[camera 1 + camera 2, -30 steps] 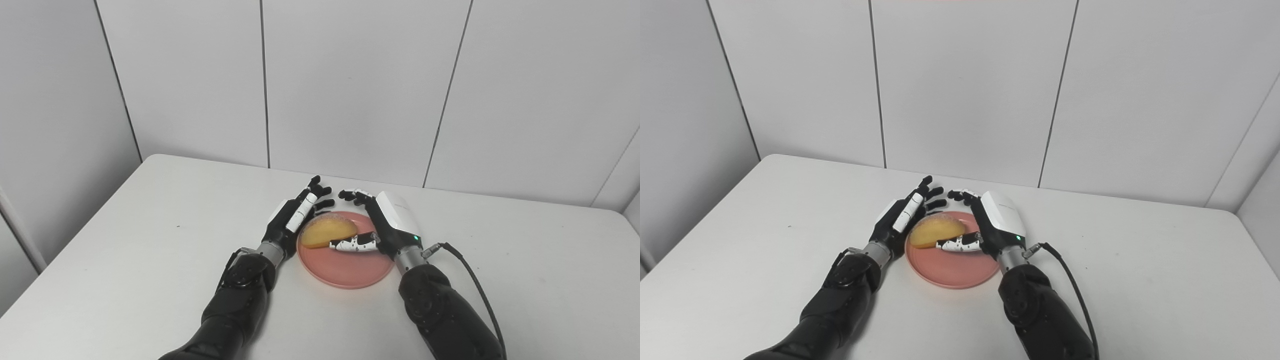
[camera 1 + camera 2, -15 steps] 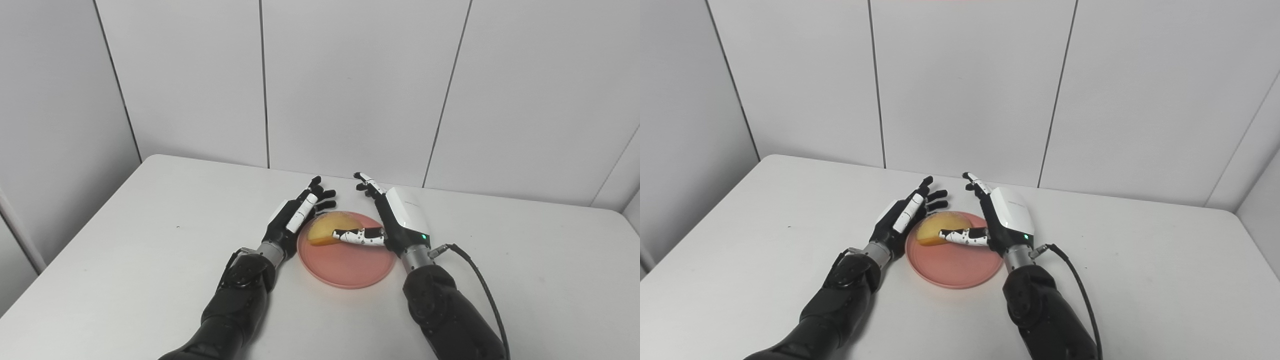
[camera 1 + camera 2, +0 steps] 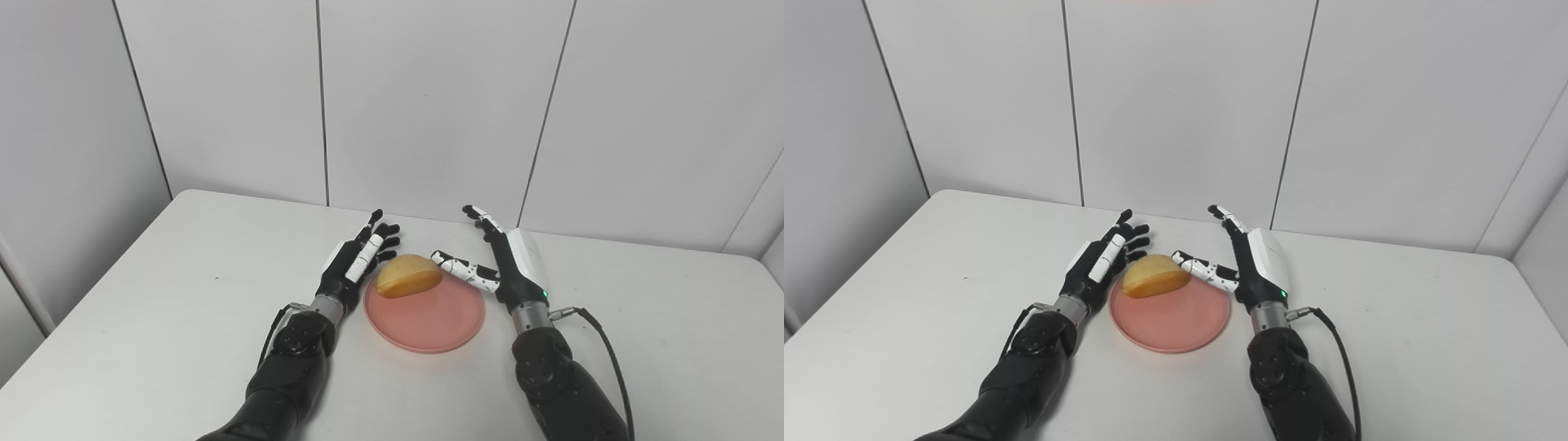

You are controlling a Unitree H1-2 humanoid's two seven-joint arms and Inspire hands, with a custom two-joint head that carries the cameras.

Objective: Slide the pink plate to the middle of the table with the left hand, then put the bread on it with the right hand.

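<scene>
The pink plate [image 3: 429, 315] lies flat near the middle of the white table [image 3: 153, 294]. A yellow half-round piece of bread [image 3: 408, 276] rests on the plate's far left part. My left hand [image 3: 358, 263] is open, its fingers stretched out along the plate's left rim and close to the bread. My right hand [image 3: 508, 263] is open and empty at the plate's right rim, fingers pointing up and away, thumb reaching toward the bread without touching it. The same scene shows in the right eye view, with the bread [image 3: 1155, 275] on the plate [image 3: 1176, 324].
A black cable [image 3: 603, 343] runs from my right wrist down the forearm. White wall panels stand just behind the table's far edge [image 3: 429, 217]. The table's left and right sides are bare.
My right hand has let go of the bread, opened and drawn back to the right and up off the plate. The bread stays on the plate. My left hand has barely moved.
</scene>
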